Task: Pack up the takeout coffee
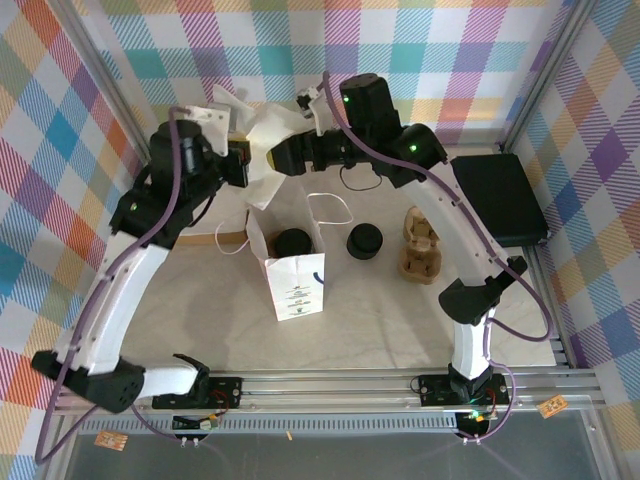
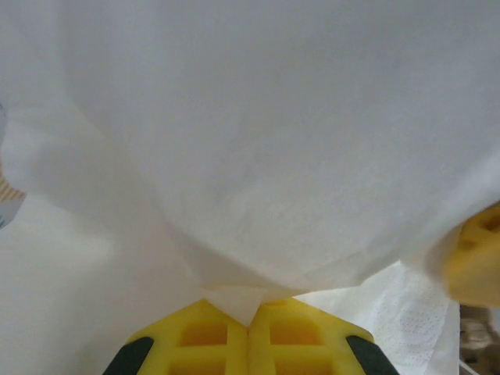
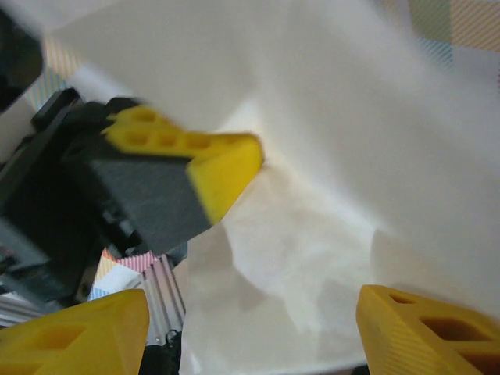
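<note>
pinched tight, my left gripper [image 2: 248, 316] holds a white napkin [image 2: 258, 156]; my right gripper [image 3: 254, 312] stands wide open at it. the takeout coffee [image 1: 292, 241] sits inside the white paper bag [image 1: 298, 288].

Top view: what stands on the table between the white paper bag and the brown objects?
A squat stack of black lids, apart from both, as the top view shows.

White bag [image 1: 296, 288] with blue logo, black lid stack [image 1: 365, 241], pastel plaid walls [image 1: 60, 100], white tissue [image 2: 273, 156], yellow left claw [image 2: 248, 328]
</note>
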Robot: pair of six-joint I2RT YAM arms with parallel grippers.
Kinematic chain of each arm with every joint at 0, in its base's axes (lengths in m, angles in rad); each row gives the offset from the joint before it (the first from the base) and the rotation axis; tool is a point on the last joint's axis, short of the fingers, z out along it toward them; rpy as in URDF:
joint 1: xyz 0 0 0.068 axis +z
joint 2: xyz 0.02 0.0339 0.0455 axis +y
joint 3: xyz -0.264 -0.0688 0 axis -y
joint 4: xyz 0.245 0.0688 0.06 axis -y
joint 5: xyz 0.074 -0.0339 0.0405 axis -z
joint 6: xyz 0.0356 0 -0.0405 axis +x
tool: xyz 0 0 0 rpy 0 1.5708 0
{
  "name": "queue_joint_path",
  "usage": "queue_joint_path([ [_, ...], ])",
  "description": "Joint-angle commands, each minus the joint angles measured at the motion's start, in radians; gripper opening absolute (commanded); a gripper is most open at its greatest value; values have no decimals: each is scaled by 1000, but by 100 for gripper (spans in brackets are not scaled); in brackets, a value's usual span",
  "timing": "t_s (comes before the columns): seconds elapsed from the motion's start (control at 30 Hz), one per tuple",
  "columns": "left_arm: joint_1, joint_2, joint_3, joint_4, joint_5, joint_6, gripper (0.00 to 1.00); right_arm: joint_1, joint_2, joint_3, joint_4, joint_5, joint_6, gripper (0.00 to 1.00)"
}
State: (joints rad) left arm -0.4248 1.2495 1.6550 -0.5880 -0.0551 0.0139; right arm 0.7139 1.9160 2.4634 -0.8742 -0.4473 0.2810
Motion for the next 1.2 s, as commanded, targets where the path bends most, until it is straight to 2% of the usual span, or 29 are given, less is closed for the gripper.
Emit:
queue_joint_path([
  [0.0,-13,-50,-25,152,94,24,0,6,-42,21,70,-59,52,73],
  [0.2,-13,-95,-45,159,269,6,0,6,-87,-70,200,-163,97,77],
  [0.33,-13,-93,-22,140,323,-35,0,-1,-143,-129,213,-226,-29,81],
  [0.4,-12,-91,-5,133,377,-56,0,-21,-178,-167,225,-240,-84,87],
  [0.53,-6,-65,41,118,544,-113,0,-95,-242,-263,308,-357,-114,88],
  [0.63,5,-40,57,124,687,-171,0,-125,-275,-296,311,-387,-174,93],
  [0.73,21,-15,38,212,847,-295,0,-150,-288,-298,301,-437,-228,98],
  [0.87,27,14,-7,466,1025,-503,0,-180,-292,-297,294,-493,-247,99],
  [1.03,28,22,-49,658,1094,-661,0,-186,-252,-256,289,-614,-205,99],
  [1.17,28,39,-49,726,1150,-748,0,-190,-212,-208,262,-634,-185,99],
])
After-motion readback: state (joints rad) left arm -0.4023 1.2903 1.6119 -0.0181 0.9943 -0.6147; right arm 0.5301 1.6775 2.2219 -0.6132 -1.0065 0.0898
